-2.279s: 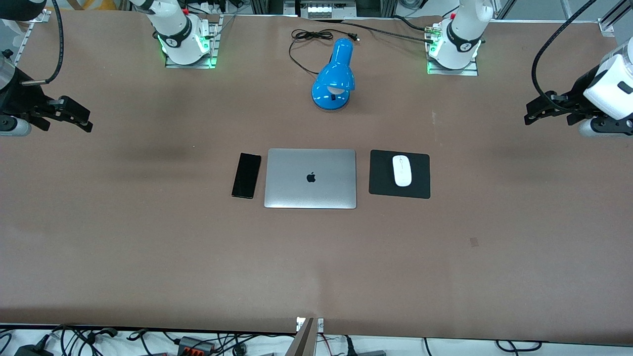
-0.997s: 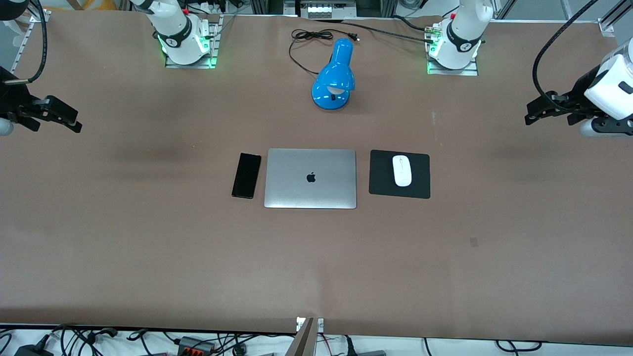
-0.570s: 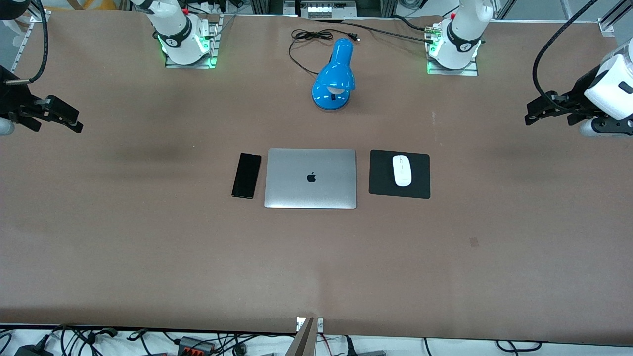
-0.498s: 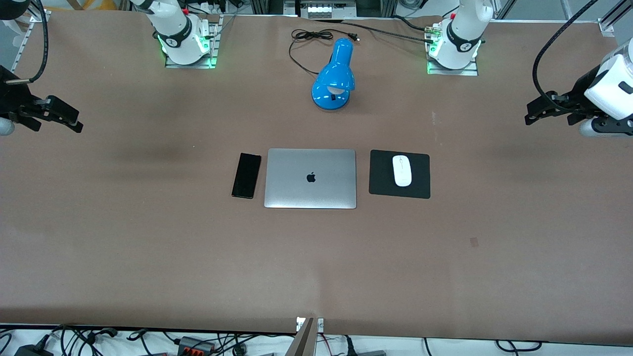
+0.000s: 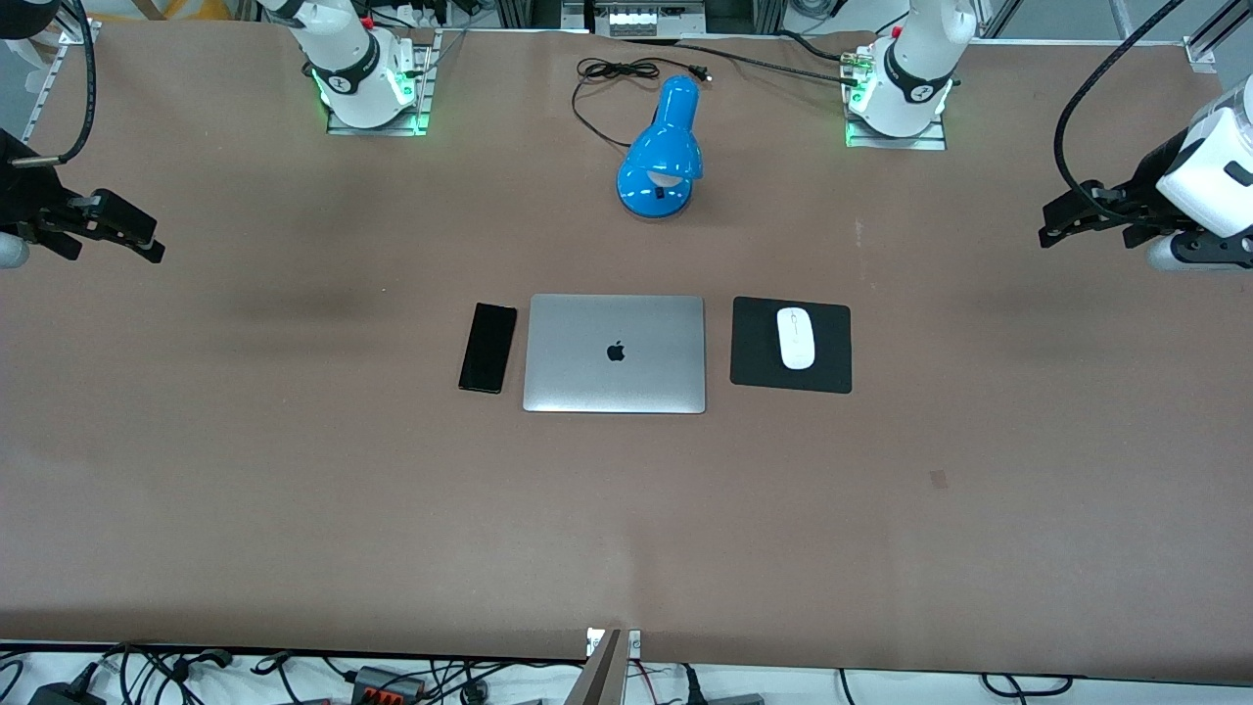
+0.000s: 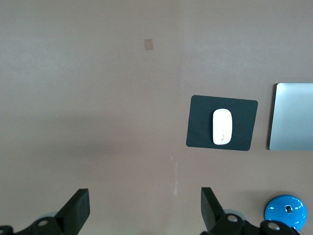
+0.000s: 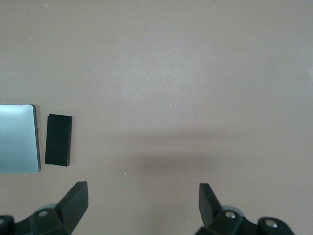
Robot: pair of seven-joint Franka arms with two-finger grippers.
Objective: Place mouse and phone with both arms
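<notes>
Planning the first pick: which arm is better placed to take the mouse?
Left. The mouse lies on the mouse pad toward its end; the open left gripper hangs there, the right gripper nearer the phone.

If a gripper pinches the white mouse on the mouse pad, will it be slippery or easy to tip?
The mouse looks smooth, glossy and rounded, so the fingers would probably slip unless they close on its long sides. It lies low and flat on the black mouse pad, so tipping seems unlikely. Its small size suggests that it is light.
</notes>
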